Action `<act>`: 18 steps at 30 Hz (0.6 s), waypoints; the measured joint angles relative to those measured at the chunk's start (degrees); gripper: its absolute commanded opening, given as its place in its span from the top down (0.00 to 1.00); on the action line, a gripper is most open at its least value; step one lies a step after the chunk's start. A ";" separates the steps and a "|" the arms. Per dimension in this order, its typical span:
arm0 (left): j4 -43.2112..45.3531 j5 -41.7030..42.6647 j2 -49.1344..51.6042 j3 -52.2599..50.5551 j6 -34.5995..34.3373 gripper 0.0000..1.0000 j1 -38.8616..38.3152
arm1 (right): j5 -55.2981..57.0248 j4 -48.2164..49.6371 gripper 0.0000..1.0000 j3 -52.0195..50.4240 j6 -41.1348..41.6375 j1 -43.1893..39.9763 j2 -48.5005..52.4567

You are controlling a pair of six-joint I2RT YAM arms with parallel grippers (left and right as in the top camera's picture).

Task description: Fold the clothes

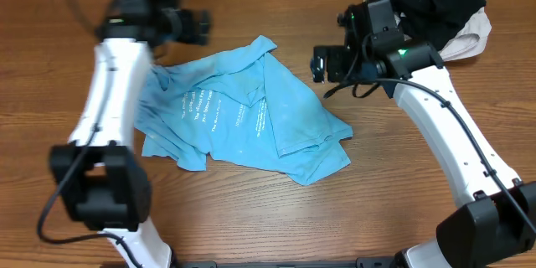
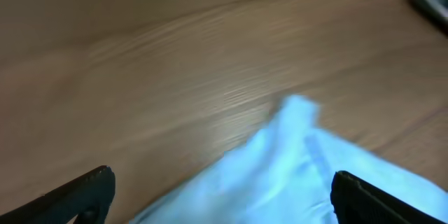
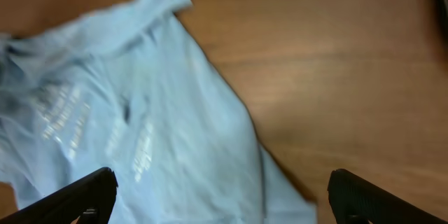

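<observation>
Well, light sky-blue cotton T-shirt point(image 1: 243, 113) lies crumpled, long axis left-right.
Left gripper point(image 1: 197, 25) and right gripper point(image 1: 322, 63), jaws wide and empty, flank its far edge, equally near.

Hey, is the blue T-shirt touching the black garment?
Apart. The overhead view shows bare table between the blue T-shirt and the black garment.

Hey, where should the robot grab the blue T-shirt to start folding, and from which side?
Probably the pointed far corner of the blue T-shirt, from above with the right hand: it juts out alone onto the table, apart from the bunched layers.
</observation>
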 measured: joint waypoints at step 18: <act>8.66 -12.85 19.32 3.04 7.45 0.11 -14.29 | 3.80 -1.16 0.00 0.00 5.49 -9.31 0.20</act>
